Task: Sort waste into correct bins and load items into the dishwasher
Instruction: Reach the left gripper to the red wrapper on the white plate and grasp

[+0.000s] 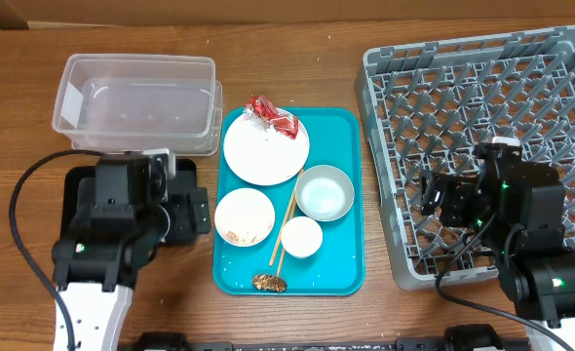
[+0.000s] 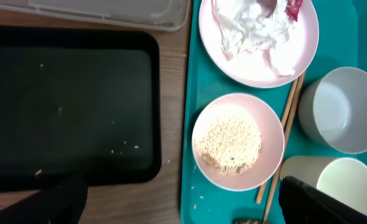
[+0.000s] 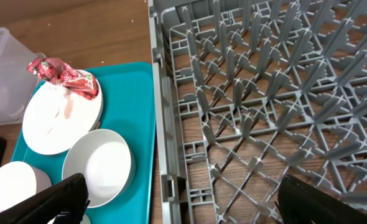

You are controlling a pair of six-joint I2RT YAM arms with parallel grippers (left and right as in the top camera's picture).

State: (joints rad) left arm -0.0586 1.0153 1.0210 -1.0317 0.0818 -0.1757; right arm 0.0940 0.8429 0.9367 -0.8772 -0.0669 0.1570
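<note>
Left wrist: left gripper (image 2: pixel 183 208) jaws wide apart, holding nothing, above the gap between black tray (image 2: pixel 71 106) and teal tray (image 2: pixel 202 87). Just beyond it, small white bowl (image 2: pixel 264 124) with rice grains (image 2: pixel 230 144); farther, white plate (image 2: pixel 246 68) bearing crumpled napkin (image 2: pixel 246 28) and red wrapper (image 2: pixel 293 7). Chopsticks (image 2: pixel 289 118) lie right of bowl. Right gripper (image 3: pixel 183 208) likewise wide, empty, over rack (image 3: pixel 165 143) near its left wall, pegs upright beneath.

Left gripper (image 1: pixel 192 205) angled down, jaws spread wide, gripping nothing. Right gripper (image 1: pixel 434 200) likewise angled down, jaws wide apart, empty. Well apart from each other.
</note>
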